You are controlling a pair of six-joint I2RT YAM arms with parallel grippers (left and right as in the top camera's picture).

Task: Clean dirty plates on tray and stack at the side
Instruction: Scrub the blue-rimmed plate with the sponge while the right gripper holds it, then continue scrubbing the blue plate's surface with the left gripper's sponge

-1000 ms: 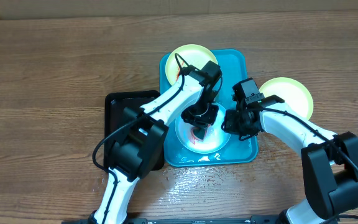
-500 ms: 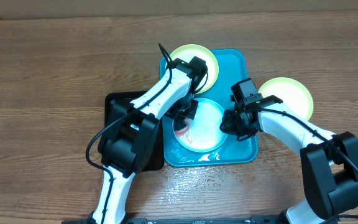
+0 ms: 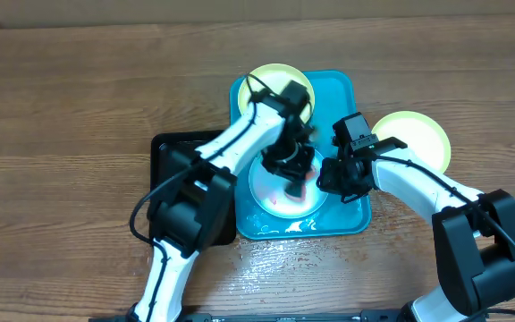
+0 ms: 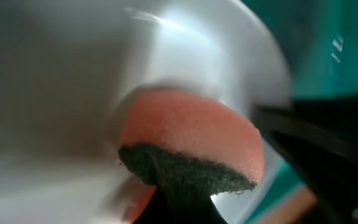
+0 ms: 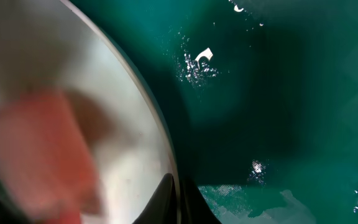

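Note:
The turquoise tray holds a light blue plate at its front and a yellow-green plate at its far end. A second yellow-green plate lies on the table to the right of the tray. My left gripper is shut on an orange sponge with a dark scrub pad, pressed on the blue plate. My right gripper is shut on that plate's right rim, its fingers pinching the edge over the wet tray.
A smaller black tray sits against the left side of the turquoise tray, partly under my left arm. Water wets the wooden table in front of the tray.
My left gripper swept the sponge to the plate's left side, then back to its middle right. The right gripper has held the rim without moving.

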